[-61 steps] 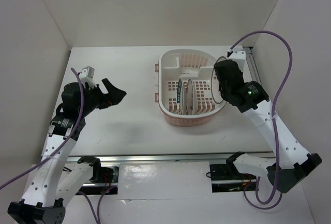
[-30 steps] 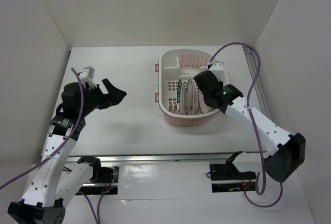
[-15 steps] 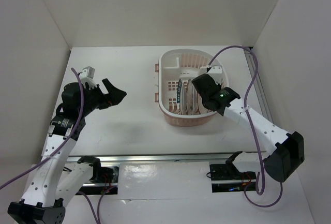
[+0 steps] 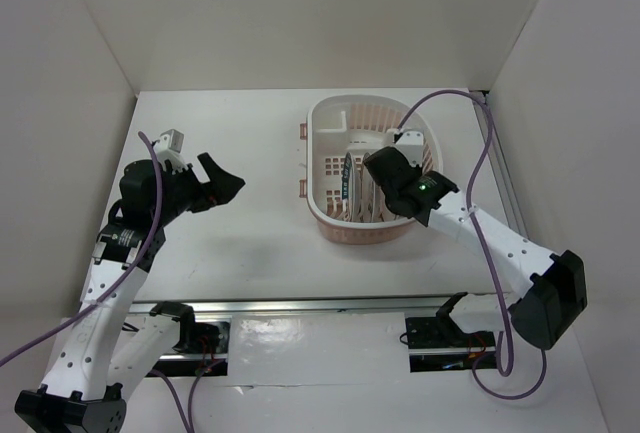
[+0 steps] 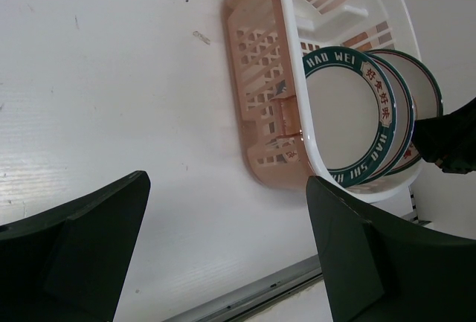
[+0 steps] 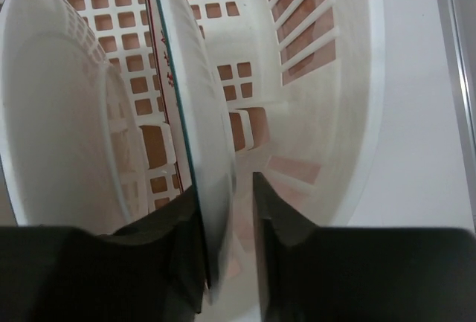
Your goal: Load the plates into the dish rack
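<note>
Three white walls [image 4: 330, 13] enclose a white table [image 4: 240, 143] bearing the dish rack [image 4: 345, 101].

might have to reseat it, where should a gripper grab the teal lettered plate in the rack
Probably the top of its rim, coming down from above. The teal lettered plate stands on edge in the dish rack, whose wall surrounds its lower part, so only the upper arc is free. One finger goes down the lettered face, the other into the narrow gap before the other plates.
</note>
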### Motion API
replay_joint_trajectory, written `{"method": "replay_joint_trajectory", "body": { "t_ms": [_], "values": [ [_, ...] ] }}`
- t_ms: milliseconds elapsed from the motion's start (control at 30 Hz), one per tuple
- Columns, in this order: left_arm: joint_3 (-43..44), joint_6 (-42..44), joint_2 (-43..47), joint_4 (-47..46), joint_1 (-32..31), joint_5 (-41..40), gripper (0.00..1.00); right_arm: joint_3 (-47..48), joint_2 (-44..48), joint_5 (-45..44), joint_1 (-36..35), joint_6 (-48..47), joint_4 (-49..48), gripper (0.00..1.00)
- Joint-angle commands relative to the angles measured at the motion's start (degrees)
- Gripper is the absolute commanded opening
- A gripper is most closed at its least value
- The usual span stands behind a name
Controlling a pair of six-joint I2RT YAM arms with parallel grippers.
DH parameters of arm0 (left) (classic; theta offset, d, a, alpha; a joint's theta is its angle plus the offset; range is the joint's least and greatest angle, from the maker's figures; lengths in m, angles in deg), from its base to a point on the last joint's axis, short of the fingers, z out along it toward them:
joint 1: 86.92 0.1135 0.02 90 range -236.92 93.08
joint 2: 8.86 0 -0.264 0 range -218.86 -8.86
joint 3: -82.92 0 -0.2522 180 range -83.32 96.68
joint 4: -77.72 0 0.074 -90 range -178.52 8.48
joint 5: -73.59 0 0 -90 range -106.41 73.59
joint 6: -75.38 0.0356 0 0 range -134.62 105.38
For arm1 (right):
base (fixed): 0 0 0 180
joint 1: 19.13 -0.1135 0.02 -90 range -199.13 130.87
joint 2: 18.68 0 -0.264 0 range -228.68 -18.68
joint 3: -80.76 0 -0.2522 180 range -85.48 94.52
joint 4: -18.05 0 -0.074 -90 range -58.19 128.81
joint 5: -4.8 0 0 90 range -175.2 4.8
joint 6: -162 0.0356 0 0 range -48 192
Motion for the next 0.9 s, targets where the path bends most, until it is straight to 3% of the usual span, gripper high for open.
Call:
{"method": "replay_joint_trajectory", "body": {
  "t_ms": [0, 367, 667, 833, 867],
  "values": [
    [0.04, 1.58, 0.35, -1.09, -0.12, 0.24, 1.00, 0.52, 0.09, -4.02, -1.70, 2.07, -0.22, 0.36],
    [0.04, 1.58, 0.35, -1.09, -0.12, 0.24, 1.00, 3.94, 0.09, -7.11, -5.30, 6.03, 5.93, 0.68],
    [0.04, 1.58, 0.35, -1.09, -0.12, 0.24, 1.00, 7.98, 1.93, -9.13, -7.41, 8.84, 11.46, 0.77],
    [0.04, 2.11, 0.35, -1.09, -0.12, 0.24, 1.00, 12.20, 3.60, -9.74, -9.60, 9.46, 15.24, 1.00],
    [0.04, 2.11, 0.35, -1.09, -0.12, 0.24, 1.00, 13.16, 3.60, -9.74, -10.14, 9.46, 16.03, 1.00]
  ]
}}
